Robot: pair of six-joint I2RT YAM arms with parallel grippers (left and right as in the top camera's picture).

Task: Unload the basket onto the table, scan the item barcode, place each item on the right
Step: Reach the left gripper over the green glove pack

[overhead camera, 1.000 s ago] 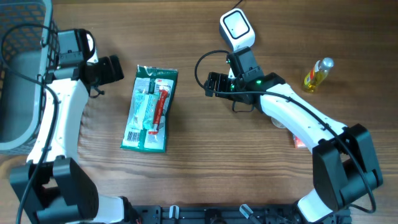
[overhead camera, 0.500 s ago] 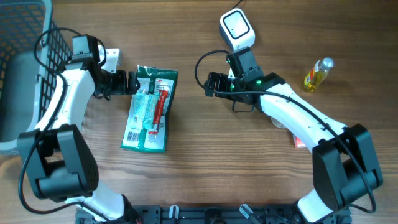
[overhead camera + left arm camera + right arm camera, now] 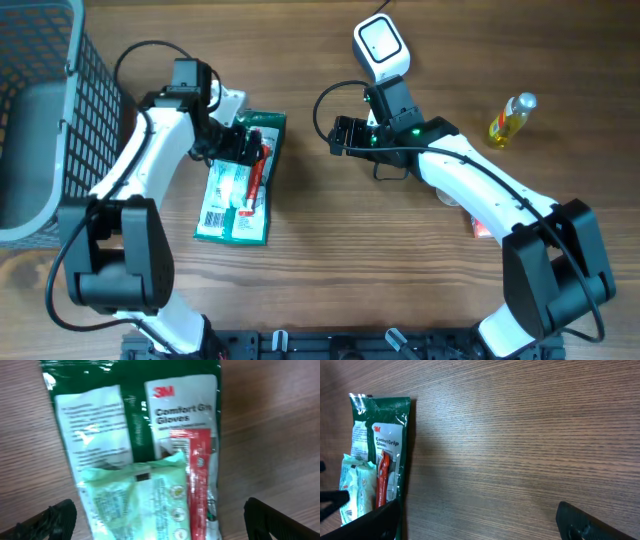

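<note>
From overhead, your left jaws stood spread wide over the upper end of the glove packet (image 3: 238, 178). The packet lay flat on the table (image 3: 330, 260), printed face up, and most of it stretched away below the jaws toward the robot's base. You could not tell from that view whether the jaws touched it. The wire basket (image 3: 45, 120) sat well apart, on the far side of that arm. Your right jaws were open as well and held nothing, over bare wood, with the packet out in front of them and clear of them. The white scanner (image 3: 381, 45) stood up beside that wrist, and a small yellow bottle (image 3: 510, 118) stood well behind the arm.

In the left wrist view, your two dark fingertips (image 3: 52, 519) showed in the lower corners, wide apart, with nothing clamped. The packet (image 3: 150, 450) filled the space between and ahead of them. A separate pale green packet on top of it lay nearest the jaws, and the "3M Comfort Grip Gloves" label lay farther ahead.

In the right wrist view, the fingertips (image 3: 592, 522) again sat in the lower corners, wide apart, with only bare table (image 3: 510, 445) between them. The packet (image 3: 377, 455) lay ahead, off toward the left-hand fingertip.
</note>
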